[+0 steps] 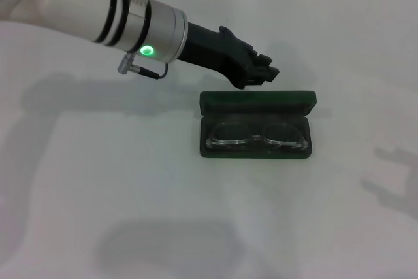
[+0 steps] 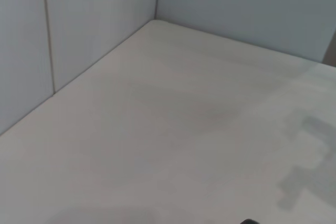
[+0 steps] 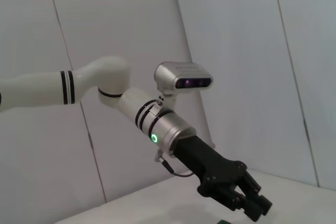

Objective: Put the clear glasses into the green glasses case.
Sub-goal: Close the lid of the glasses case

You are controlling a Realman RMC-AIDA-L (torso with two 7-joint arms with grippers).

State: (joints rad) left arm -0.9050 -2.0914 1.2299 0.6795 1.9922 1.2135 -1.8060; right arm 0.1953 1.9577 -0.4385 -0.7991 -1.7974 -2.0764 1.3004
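**Clear glasses lying in the open green case**

The fully transparent plastic clear glasses point(image 1: 257, 135) lie folded inside the dark green rectangular hinged green glasses case point(image 1: 256, 125), just right of centre in the head view. The lenses face upward and show only as pale outlines against the case's darker lining. The case stands open, its lid raised along the far edge, on the plain white tabletop point(image 1: 130, 194).

Above and slightly left of the case's lid hangs the left claw point(image 1: 264, 72), black, at the end of a white and silver arm that enters from the upper left of the frame with a green light glowing on its wrist. Its fingers are drawn close together and hold nothing; it is apart from the case. The right wrist view shows the same claw point(image 3: 255, 204) from the side, angled downward.

The right claw is out of sight.
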